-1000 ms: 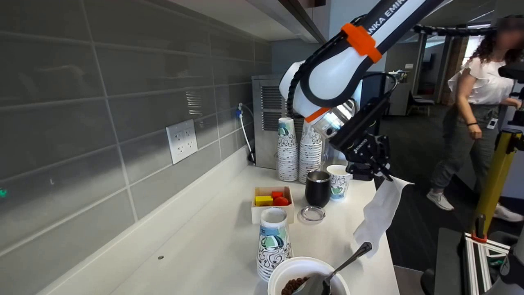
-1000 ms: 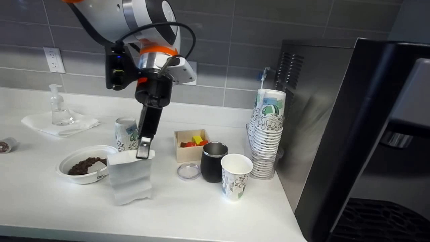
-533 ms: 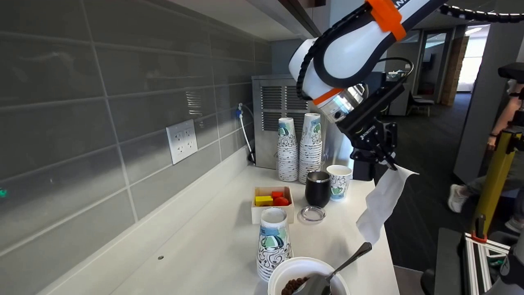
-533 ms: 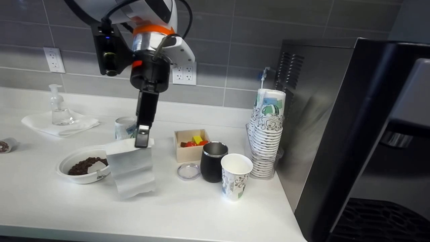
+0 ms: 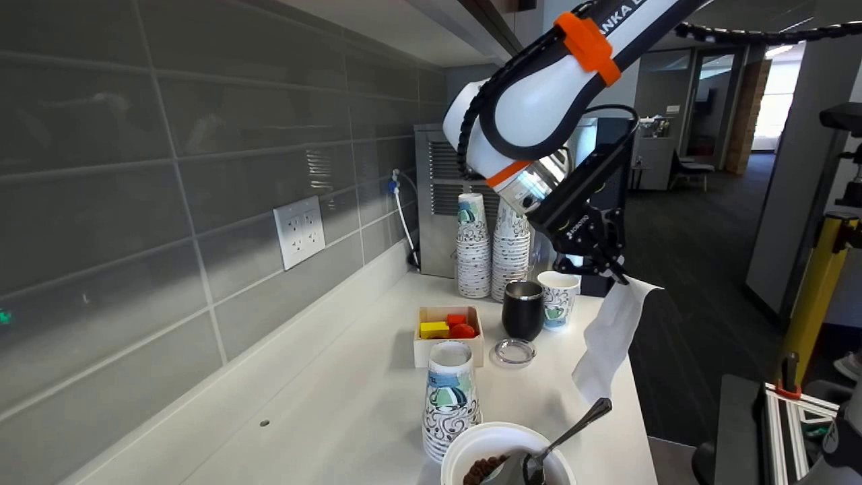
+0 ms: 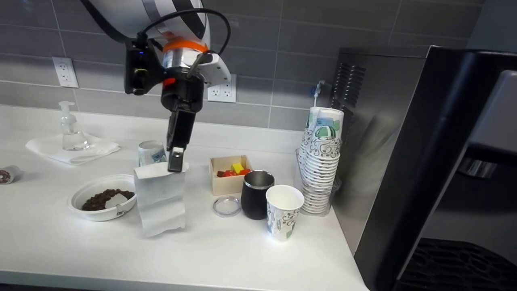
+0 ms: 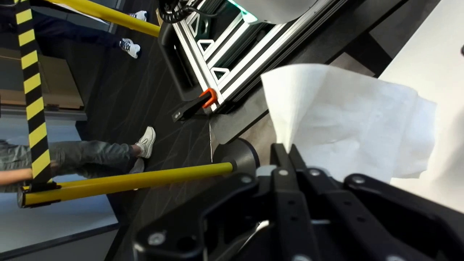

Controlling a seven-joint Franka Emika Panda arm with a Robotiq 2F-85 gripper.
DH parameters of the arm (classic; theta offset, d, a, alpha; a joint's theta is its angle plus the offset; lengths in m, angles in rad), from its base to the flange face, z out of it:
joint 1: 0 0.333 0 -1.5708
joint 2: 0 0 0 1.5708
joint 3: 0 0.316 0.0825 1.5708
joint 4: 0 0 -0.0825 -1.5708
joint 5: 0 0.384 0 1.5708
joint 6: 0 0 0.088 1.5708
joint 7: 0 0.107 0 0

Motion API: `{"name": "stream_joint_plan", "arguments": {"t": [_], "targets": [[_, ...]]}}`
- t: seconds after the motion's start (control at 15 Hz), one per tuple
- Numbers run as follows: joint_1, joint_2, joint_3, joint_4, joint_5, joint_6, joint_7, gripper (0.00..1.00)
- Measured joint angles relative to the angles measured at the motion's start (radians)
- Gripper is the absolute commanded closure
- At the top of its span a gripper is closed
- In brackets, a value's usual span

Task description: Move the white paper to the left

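In an exterior view, your near counter (image 6: 226, 260) lies open; behind, a bowl (image 6: 97, 216) blocks left, a paper cup (image 6: 283, 216) right.

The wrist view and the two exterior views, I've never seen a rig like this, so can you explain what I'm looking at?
The machine is a robot arm with a black gripper at its end. Both exterior views are taken from outside the robot, at different places; the wrist view is taken from the arm itself, looking along the gripper. The gripper is closed on a sheet of white paper, which hangs down. On the counter are a white bowl with a spoon, a wooden box, a black tumbler, a clear lid and patterned paper cups, some stacked.
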Motion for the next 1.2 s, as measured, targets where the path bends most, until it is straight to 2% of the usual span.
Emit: {"name": "stream_joint_plan", "arguments": {"t": [0.2, 0.33, 0.67, 0.93, 1.07, 1.2], "targets": [[0.0, 0.044, -0.004, 0.036, -0.006, 0.017, -0.03, 1.0], [-0.001, 0.047, -0.015, 0.038, -0.006, 0.074, -0.066, 1.0], [-0.013, 0.057, -0.054, 0.016, 0.039, 0.369, -0.203, 1.0], [-0.028, 0.071, -0.079, -0.038, 0.128, 0.613, -0.34, 1.0], [-0.035, 0.075, -0.095, -0.074, 0.199, 0.697, -0.438, 1.0], [-0.045, 0.083, -0.108, -0.105, 0.262, 0.729, -0.525, 1.0]]}}
